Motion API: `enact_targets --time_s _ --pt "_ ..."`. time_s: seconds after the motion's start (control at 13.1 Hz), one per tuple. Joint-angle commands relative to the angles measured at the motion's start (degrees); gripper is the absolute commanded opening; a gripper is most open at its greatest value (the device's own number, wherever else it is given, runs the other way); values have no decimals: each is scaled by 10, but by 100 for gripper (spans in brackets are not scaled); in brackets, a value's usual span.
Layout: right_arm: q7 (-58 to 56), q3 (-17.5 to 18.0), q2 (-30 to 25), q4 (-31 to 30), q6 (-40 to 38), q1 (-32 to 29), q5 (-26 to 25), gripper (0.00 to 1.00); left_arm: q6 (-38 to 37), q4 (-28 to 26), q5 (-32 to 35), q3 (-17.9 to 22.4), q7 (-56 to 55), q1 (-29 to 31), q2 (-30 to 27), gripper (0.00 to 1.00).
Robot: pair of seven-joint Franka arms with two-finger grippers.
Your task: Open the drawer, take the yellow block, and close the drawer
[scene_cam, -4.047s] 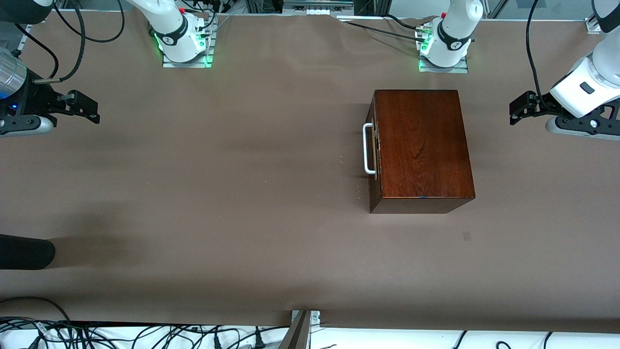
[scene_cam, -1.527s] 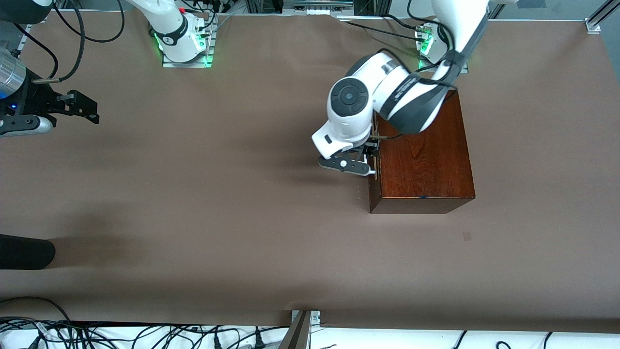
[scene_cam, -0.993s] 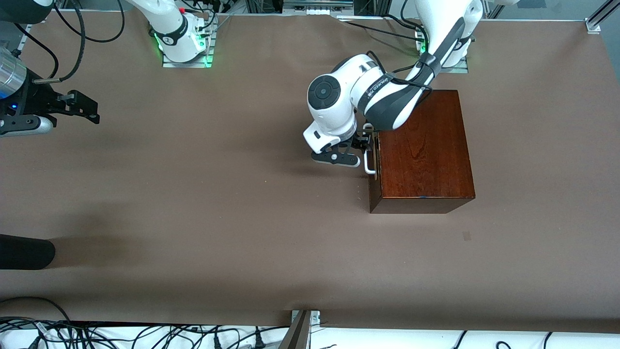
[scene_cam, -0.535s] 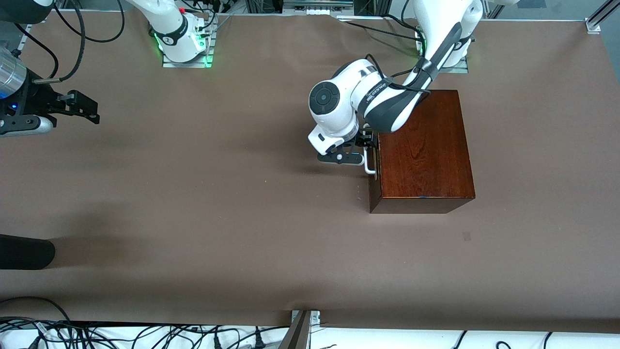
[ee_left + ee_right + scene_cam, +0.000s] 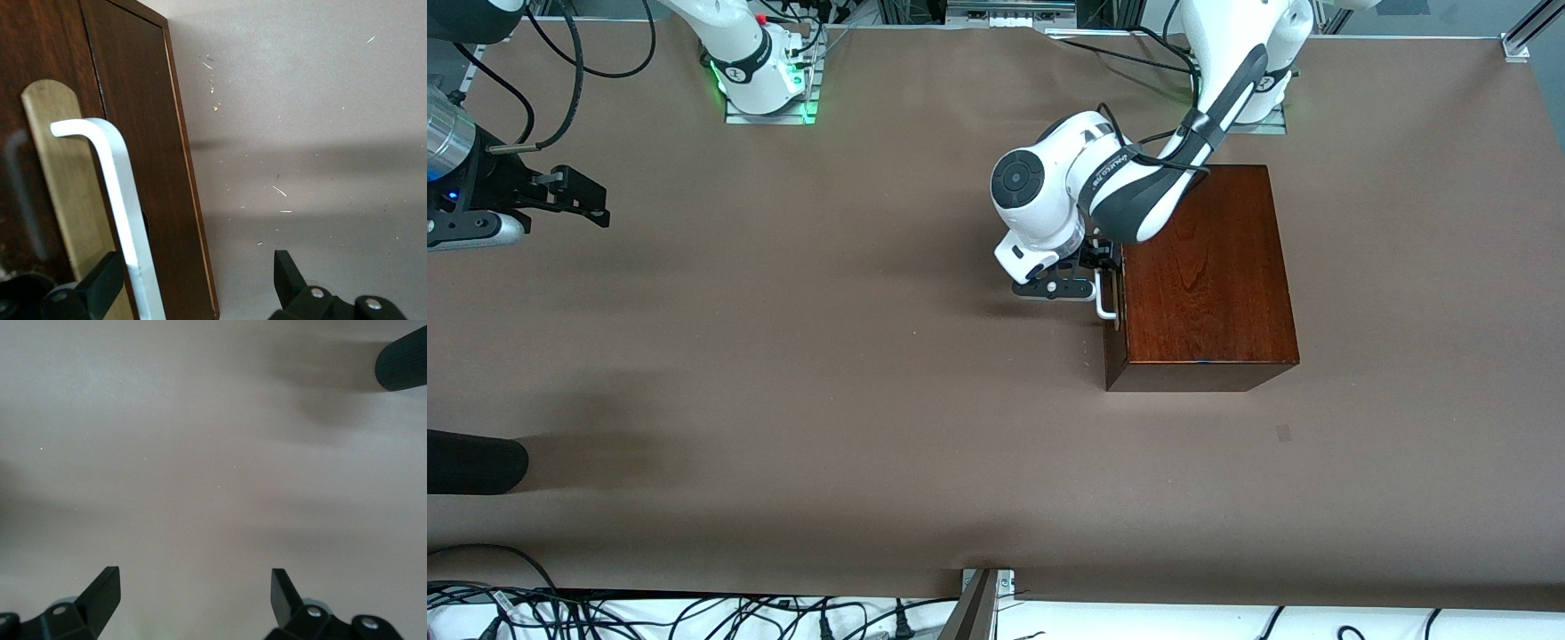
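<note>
The dark reddish-brown wooden box [image 5: 1200,267] stands toward the left arm's end of the table with its drawer [image 5: 143,153] shut. The white bar handle [image 5: 1104,302] is on the drawer front that faces the right arm's end; it also shows in the left wrist view [image 5: 127,200]. My left gripper [image 5: 1096,271] is open at the drawer front, its fingers either side of the handle, one finger [image 5: 103,283] against the pale plate under it. My right gripper [image 5: 569,196] is open over bare table at the right arm's end, where that arm waits. The yellow block is hidden.
The brown table cover [image 5: 827,356] is bare between the box and the right arm's end. A black rounded object [image 5: 471,462] lies at the table's edge at the right arm's end, also in the right wrist view [image 5: 403,363]. Cables run along the near edge.
My left arm has swung in from the table's end to the drawer front and set its open fingers around the handle. The drawer stays shut. The right arm has not moved.
</note>
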Motion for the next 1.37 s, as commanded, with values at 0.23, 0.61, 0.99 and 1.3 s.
enact_targets --time_s 0.23,0.61,0.99,1.3 --pt "3 0 1 7 4 -3 8 100 26 -1 25 1 -27 -9 13 100" --pt "4 0 1 7 4 -3 8 100 81 7 22 0 -28 -11 35 100" --pt "2 0 1 7 3 -3 8 100 104 24 7 0 -29 -13 39 100" --pt "1 1 1 7 4 -2 10 100 104 53 -20 0 -39 -27 46 100"
